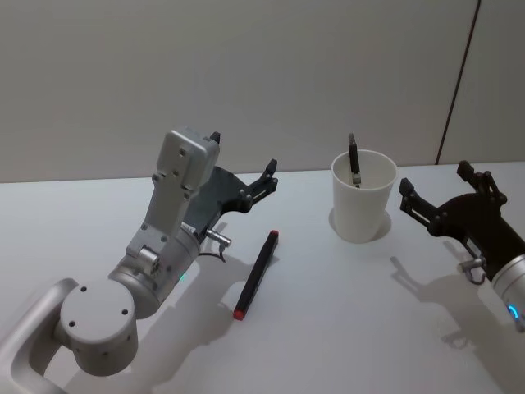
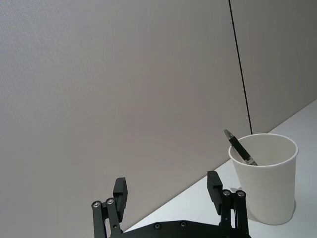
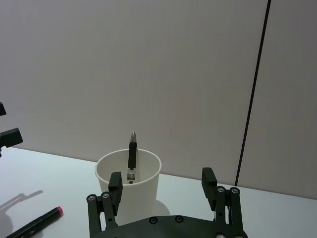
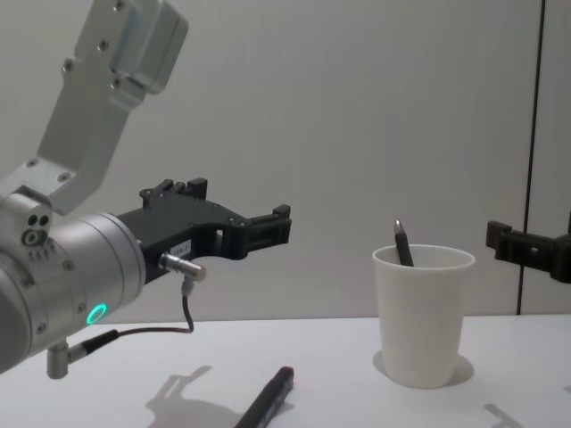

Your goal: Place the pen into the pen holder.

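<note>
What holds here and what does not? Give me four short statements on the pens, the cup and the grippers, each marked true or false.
1. A black pen stands inside the pen holder, leaning against its rim. True.
2. The left gripper is shut on the red-ended pen. False: that pen lies flat on the table, and the left gripper is open and empty, raised off the table.
3. The right gripper is open and holds nothing. True.
4. The pen holder lies tipped on its side. False: it stands upright on the table.
</note>
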